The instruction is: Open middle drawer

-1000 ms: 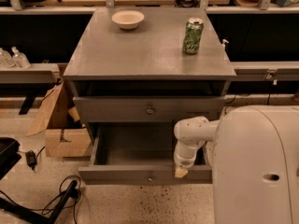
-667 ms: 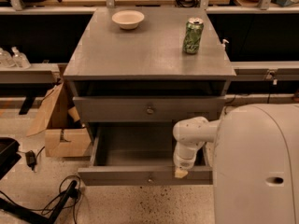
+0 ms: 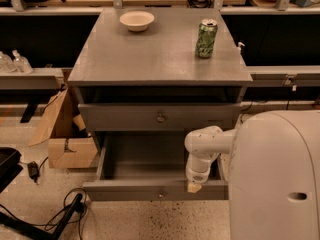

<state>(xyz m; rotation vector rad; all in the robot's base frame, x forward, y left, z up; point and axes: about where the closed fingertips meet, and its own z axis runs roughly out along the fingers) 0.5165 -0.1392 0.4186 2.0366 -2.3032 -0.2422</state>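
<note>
Far left: two clear bottles (image 3: 14, 63) on a low shelf, below them an open cardboard box (image 3: 70, 151) on the floor right against the cabinet's left side, with a loose cardboard sheet leaning over it. Black cables (image 3: 62, 216) loop on the speckled floor in front of the box. Centre: grey wooden cabinet (image 3: 160, 64), flat top. White bowl (image 3: 137, 20) sits at the back left of the top, green drinks can (image 3: 206, 38) upright at front right, well apart from the bowl. Under the top there's a dark gap, then the upper drawer (image 3: 120, 118), front flush and shut, round knob (image 3: 161, 118) in the centre. Next down, the middle drawer (image 3: 145, 159) is pulled well out toward the camera, plain grey inside showing, nothing visible in it; small knob (image 3: 161, 194) centred on its front panel. Anything below that drawer is hidden. Right of centre: white arm (image 3: 205, 143) reaches in from the robot and points straight down, gripper (image 3: 194, 186) at the top edge of the middle drawer's front panel, right of the knob, apparently touching the panel. Can't tell whether the gripper is open or closed, only a tan tip shows. Far right: big white robot body (image 3: 275, 179) fills the lower corner and covers the drawer's right end.
</note>
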